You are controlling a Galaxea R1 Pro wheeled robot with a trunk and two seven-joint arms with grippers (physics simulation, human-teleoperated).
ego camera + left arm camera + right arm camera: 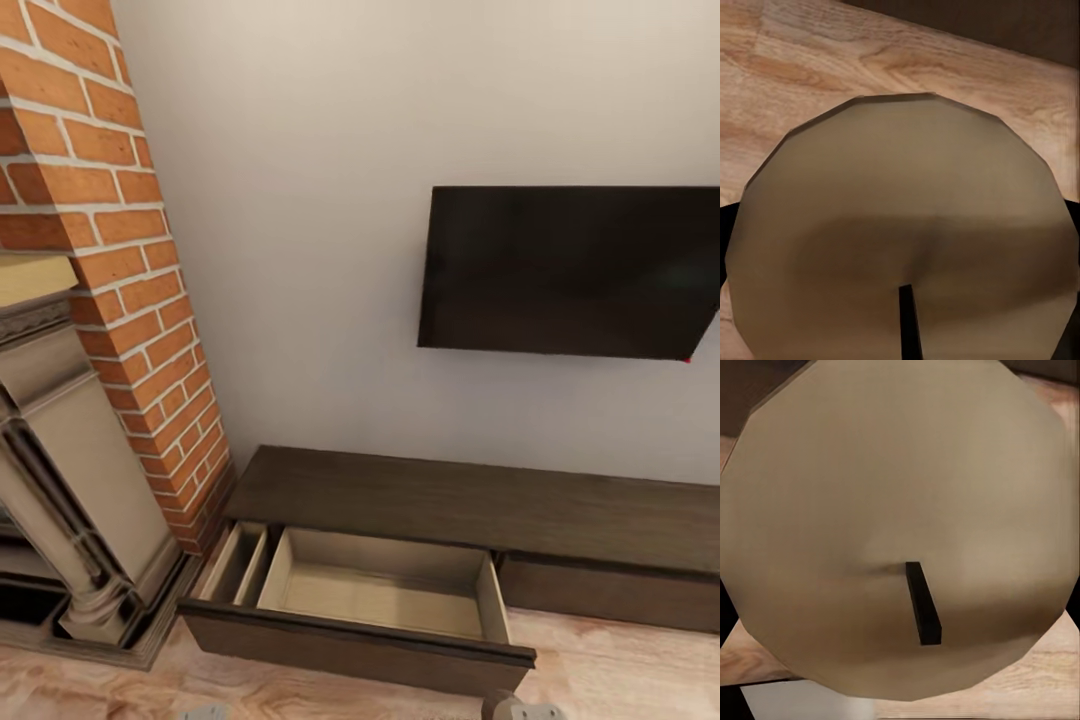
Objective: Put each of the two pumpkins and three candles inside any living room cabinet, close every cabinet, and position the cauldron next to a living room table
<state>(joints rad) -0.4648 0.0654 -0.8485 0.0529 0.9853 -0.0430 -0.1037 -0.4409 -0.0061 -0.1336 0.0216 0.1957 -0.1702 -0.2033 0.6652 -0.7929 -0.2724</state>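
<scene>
A brick chimney (110,250) and wall-mounted television (570,272) flank the long cabinet (450,500), whose drawer (380,590) stands open, beige inside. Each wrist view shows a candle top close up: left candle (900,225), right candle (892,510). Finger states cannot be told.

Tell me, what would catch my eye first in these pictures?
Probably the open drawer of the long dark cabinet on the floor, showing pale, bare insides. Above it a black television hangs on the white wall, and a red brick chimney rises at the left. Each wrist view shows, very close, the round beige top of a candle with a short black wick; the other candle looks the same.
</scene>
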